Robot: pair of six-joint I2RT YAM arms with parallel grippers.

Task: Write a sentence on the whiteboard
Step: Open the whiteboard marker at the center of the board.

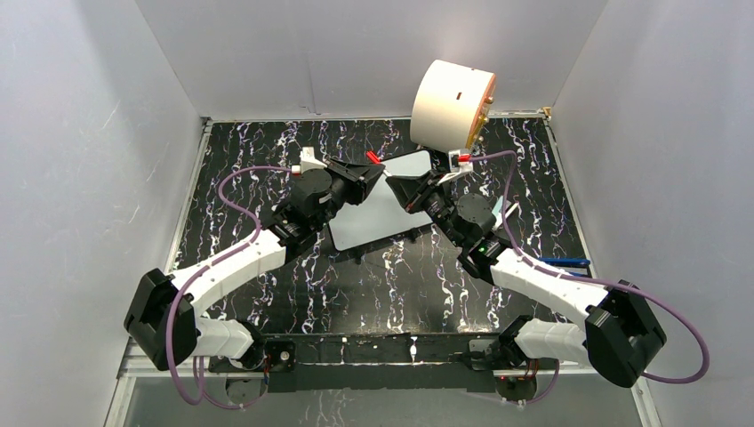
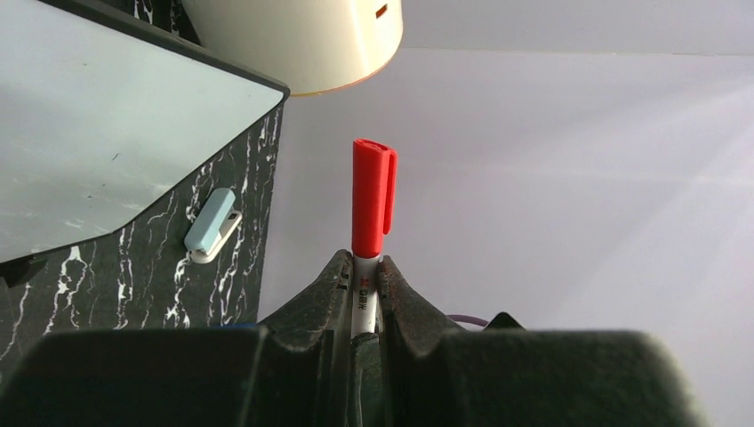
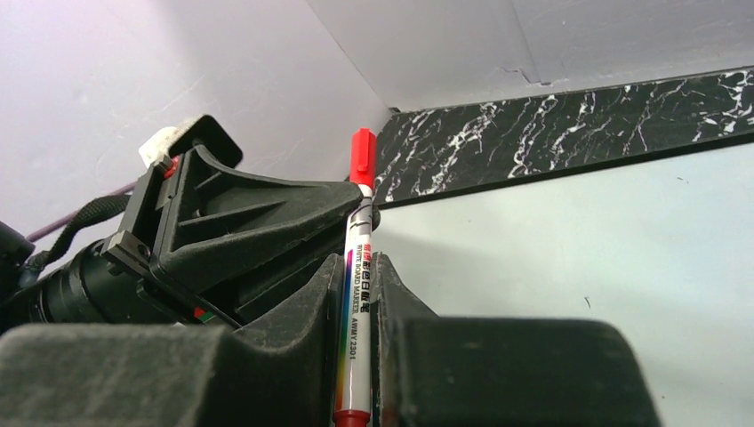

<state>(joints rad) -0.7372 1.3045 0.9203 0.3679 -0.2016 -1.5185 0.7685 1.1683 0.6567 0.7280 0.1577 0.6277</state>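
So there's one whiteboard [image 1: 369,227], lying flat in the middle of the black marbled table [image 1: 267,178], right under where the two claws meet. One marker [image 3: 356,294] with a red cap, and both claws have hold of it: the left claw [image 2: 364,267] is pinched tight on the barrel just below the cap, and the right claw [image 3: 356,267] is clamped on the printed part further down. One big cream cylinder [image 1: 453,102] sits behind the board (plus two blue pens [image 1: 565,261] off to the right).
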